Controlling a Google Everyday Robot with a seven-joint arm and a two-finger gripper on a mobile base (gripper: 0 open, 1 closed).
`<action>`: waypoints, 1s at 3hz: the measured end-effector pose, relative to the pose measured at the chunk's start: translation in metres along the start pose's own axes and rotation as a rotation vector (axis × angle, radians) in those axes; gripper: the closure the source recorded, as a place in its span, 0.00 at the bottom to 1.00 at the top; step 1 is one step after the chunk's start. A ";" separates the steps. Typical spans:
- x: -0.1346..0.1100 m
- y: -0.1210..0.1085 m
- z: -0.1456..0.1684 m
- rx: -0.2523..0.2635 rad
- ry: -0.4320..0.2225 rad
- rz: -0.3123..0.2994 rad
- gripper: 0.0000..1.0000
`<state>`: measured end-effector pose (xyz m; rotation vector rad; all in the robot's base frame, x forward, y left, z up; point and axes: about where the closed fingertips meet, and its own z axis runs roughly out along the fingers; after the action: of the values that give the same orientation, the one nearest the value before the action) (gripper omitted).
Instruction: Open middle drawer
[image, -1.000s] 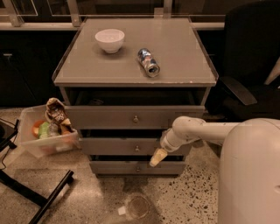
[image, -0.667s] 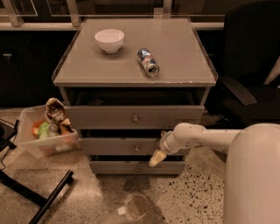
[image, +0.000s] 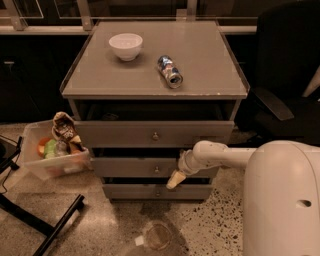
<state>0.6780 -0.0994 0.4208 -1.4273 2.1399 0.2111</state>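
Note:
The middle drawer (image: 125, 167) is the grey-brown front of medium height with a small round metal knob (image: 157, 170) at its centre. It sits between a taller drawer (image: 120, 134) above and a shorter one (image: 130, 191) below. A dark gap shows above its front. My gripper (image: 174, 179) is at the end of the white arm (image: 220, 155) that reaches in from the right. Its cream tip hangs in front of the middle drawer's lower edge, just right of and slightly below the knob.
A white bowl (image: 125, 45) and a can (image: 170, 71) lying on its side rest on the cabinet top (image: 210, 70). A clear plastic bin (image: 47, 167) of items stands at the left. A black chair (image: 290, 75) is at the right. A clear cup (image: 156, 235) and a black stand leg (image: 55, 230) are on the floor.
The arm and gripper have shifted a little to the left, closer to the middle drawer's knob. The drawers look unchanged.

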 end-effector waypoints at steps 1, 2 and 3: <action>0.008 -0.002 0.012 -0.041 0.041 0.018 0.18; 0.022 -0.001 0.008 -0.056 0.066 0.049 0.41; 0.025 -0.001 0.002 -0.051 0.067 0.061 0.64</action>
<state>0.6721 -0.1187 0.4066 -1.4178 2.2491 0.2453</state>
